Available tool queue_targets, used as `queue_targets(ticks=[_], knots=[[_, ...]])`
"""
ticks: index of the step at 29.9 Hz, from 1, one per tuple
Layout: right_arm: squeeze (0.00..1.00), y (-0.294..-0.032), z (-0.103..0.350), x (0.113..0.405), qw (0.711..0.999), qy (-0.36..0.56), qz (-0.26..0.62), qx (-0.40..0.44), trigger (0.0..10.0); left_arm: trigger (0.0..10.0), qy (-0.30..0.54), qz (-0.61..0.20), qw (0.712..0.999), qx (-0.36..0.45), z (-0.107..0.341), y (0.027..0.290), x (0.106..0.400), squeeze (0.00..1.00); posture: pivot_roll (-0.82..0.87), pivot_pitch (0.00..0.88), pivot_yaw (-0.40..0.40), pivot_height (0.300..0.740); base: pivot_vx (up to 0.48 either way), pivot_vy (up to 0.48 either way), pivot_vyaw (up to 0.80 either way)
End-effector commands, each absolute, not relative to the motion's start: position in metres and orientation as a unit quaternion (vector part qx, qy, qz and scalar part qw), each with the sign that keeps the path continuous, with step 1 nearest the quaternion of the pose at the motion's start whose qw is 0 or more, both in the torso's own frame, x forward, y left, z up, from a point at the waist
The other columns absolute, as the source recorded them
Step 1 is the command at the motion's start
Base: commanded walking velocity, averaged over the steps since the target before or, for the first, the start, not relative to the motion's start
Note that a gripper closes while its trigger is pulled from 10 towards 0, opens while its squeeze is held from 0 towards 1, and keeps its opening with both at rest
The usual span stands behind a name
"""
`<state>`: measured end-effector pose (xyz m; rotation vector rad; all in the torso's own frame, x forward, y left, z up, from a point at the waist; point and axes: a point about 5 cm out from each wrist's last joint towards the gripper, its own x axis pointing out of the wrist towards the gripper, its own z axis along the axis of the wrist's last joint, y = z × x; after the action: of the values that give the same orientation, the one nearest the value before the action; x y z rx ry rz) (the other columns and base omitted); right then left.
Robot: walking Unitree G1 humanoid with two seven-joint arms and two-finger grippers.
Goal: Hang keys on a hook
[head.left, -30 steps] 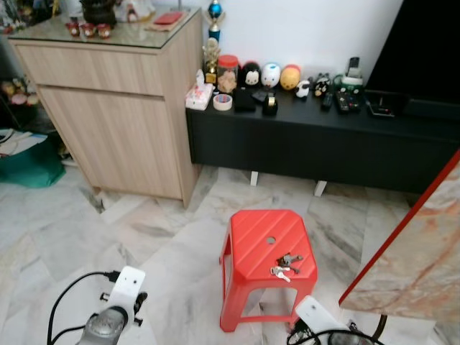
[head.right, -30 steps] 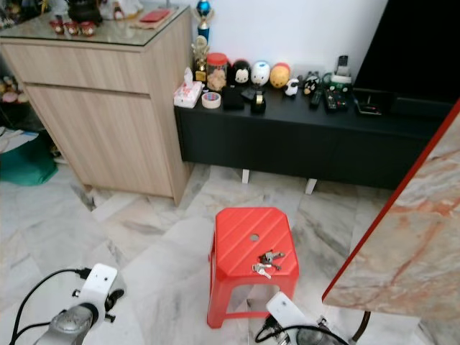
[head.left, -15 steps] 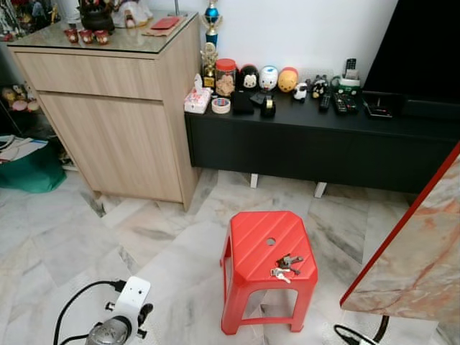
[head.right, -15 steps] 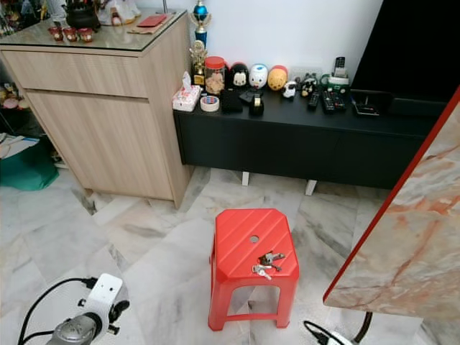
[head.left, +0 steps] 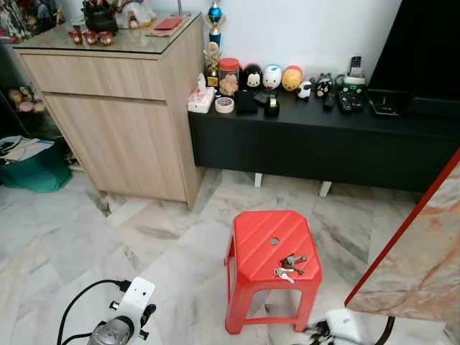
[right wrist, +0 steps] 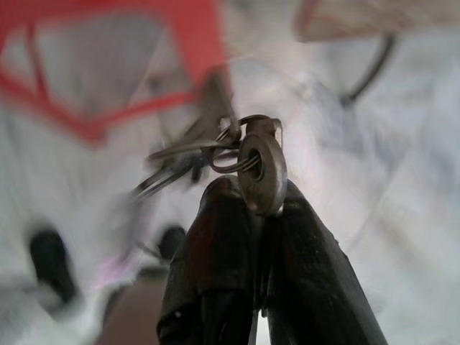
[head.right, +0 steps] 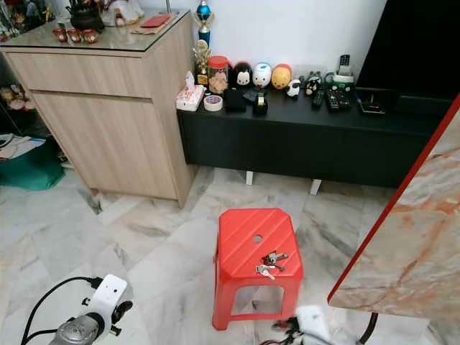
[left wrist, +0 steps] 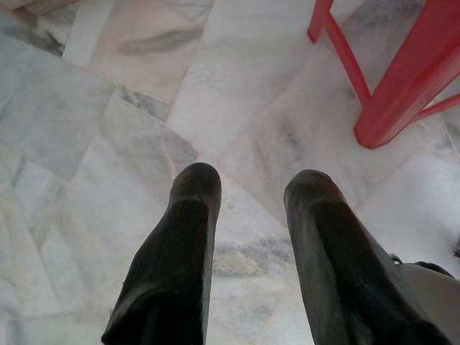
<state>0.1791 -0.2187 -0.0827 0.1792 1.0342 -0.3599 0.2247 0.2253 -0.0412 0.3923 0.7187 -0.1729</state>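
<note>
R claw point(right wrist: 259, 208) pinches keys point(right wrist: 215, 147) nr red stool point(head.left: 272, 248).

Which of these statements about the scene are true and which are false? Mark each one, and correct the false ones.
1. A bunch of keys lies on the red stool. True.
2. The left gripper has its jaws shut on a key. False: its jaws are open and empty, over the marble floor.
3. The right gripper has its jaws shut on a key ring. True.
4. The red stool stands on top of the black cabinet. False: it stands on the marble floor, in front of the cabinet.
</note>
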Motion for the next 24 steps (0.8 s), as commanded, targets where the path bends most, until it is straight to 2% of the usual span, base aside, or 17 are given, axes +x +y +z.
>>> queue_targets(ticks=[1,9,12,16,24], knots=[[0.0,-0.222,-0.085,0.172,0.835,0.498,-0.204,0.118,10.0,10.0,0.349,-0.078,0.914,0.194,-0.043,0.226,0.224,0.0,0.09,0.0,-0.017,0.74,0.0,0.0,0.0],[0.0,-0.212,-0.09,0.167,0.833,0.494,-0.191,0.159,10.0,10.0,0.373,-0.004,0.913,0.167,-0.05,0.245,0.21,0.0,0.08,0.0,-0.013,0.74,0.0,0.0,0.0],[0.0,-0.206,-0.09,0.167,0.834,0.493,-0.185,0.166,10.0,10.0,0.407,0.039,0.903,0.136,-0.058,0.255,0.195,0.0,0.09,0.0,-0.01,0.74,0.0,0.0,0.0],[0.0,-0.201,-0.091,0.169,0.834,0.493,-0.18,0.167,10.0,10.0,0.434,0.049,0.89,0.13,-0.066,0.256,0.182,0.0,0.09,0.0,-0.01,0.74,0.0,0.0,0.0],[0.0,-0.191,-0.089,0.175,0.837,0.493,-0.164,0.171,10.0,10.0,0.46,0.068,0.878,0.114,-0.077,0.252,0.166,0.0,0.09,0.0,-0.011,0.74,0.0,0.0,-0.79]])
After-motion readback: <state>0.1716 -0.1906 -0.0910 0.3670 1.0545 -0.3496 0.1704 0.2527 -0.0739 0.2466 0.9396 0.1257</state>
